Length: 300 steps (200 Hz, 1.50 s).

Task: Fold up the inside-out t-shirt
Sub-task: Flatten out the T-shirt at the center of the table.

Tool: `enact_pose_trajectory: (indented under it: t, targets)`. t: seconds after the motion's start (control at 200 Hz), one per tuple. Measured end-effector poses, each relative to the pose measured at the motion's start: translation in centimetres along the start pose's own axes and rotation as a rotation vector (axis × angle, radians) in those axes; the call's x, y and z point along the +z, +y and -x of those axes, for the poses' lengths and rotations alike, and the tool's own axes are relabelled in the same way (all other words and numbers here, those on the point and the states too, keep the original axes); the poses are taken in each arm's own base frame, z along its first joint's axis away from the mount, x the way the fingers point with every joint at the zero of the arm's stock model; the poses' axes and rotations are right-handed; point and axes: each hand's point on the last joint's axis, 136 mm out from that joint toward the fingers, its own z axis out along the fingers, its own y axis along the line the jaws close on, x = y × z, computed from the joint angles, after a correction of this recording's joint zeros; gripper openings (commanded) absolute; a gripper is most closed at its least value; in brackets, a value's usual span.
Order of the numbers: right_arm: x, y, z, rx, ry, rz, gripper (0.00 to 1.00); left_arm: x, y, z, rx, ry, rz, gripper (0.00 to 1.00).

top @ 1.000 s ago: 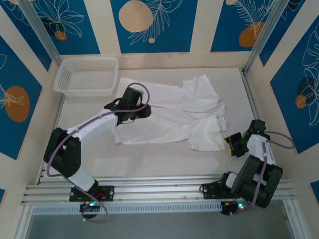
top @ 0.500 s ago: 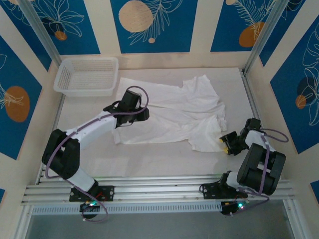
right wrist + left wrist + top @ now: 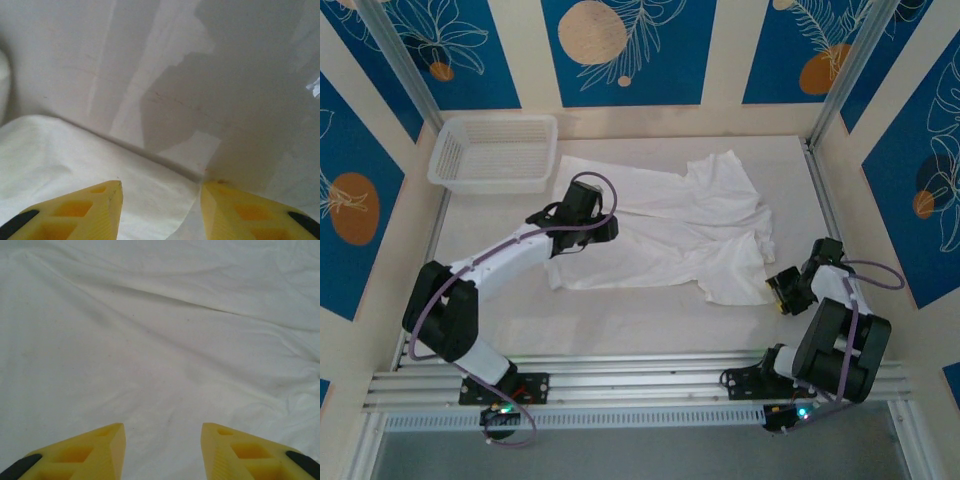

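Left gripper (image 3: 162,452) spread, empty above the t-shirt (image 3: 670,235); right gripper (image 3: 161,207) spread at its four-o'clock corner; no fold made yet.

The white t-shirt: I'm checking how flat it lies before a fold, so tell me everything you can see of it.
The t-shirt is plain white, soft-looking cloth with no print. It is spread nearly flat across the middle of the table, with shallow creases and a rumpled right side. A flap, perhaps a sleeve, juts out at the far edge. The left gripper hangs open over its left part, not touching it. The right gripper, open, sits at its near right corner.
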Motion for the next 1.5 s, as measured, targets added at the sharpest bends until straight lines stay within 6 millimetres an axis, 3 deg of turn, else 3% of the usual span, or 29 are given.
enact_pose_trajectory:
  t: [0.09, 0.225, 0.36, 0.565, 0.665, 0.815, 0.91, 1.01, 1.12, 1.325, 1.5]
  targets:
    - [0.3, 0.0, -0.2, -0.004, 0.008, -0.008, 0.39, 0.0, 0.0, 0.0, -0.001, 0.001, 0.0, 0.44]
    - [0.5, 0.1, -0.2, 0.0, 0.011, -0.013, 0.15, 0.0, 0.0, 0.0, -0.006, 0.001, 0.001, 0.44]
    - [0.7, 0.4, 0.1, -0.005, 0.004, -0.007, 0.01, 0.0, 0.1, 0.0, -0.007, -0.001, 0.004, 0.44]
    - [-0.4, 1.6, 0.5, -0.016, -0.01, 0.028, 0.0, -0.4, 0.9, -0.2, -0.01, -0.002, 0.046, 0.44]
    - [-3.9, 3.9, 1.1, -0.044, -0.103, 0.137, 0.0, -2.3, 2.4, -0.7, -0.036, -0.013, 0.108, 0.46]
    - [-12.1, 7.4, 0.7, -0.089, -0.339, 0.394, 0.0, -6.5, 6.5, -2.2, -0.14, -0.032, 0.248, 0.47]
    - [-14.5, 8.6, -0.3, -0.105, -0.382, 0.469, 0.0, -7.4, 9.9, -4.7, -0.22, 0.012, 0.338, 0.43]
    - [-14.0, 9.3, -1.3, -0.126, -0.348, 0.47, 0.0, -6.5, 12.6, -8.4, -0.27, 0.116, 0.414, 0.38]
    - [-12.7, 9.9, -2.5, -0.164, -0.296, 0.438, 0.0, -4.5, 12.8, -11.3, -0.273, 0.253, 0.405, 0.37]
    - [-11.9, 10.6, -3.4, -0.212, -0.268, 0.408, 0.0, -2.4, 11.1, -12.6, -0.22, 0.349, 0.377, 0.44]
    - [-11.9, 10.5, -3.3, -0.205, -0.272, 0.405, 0.0, -1.5, 12.1, -13.3, -0.198, 0.39, 0.446, 0.21]
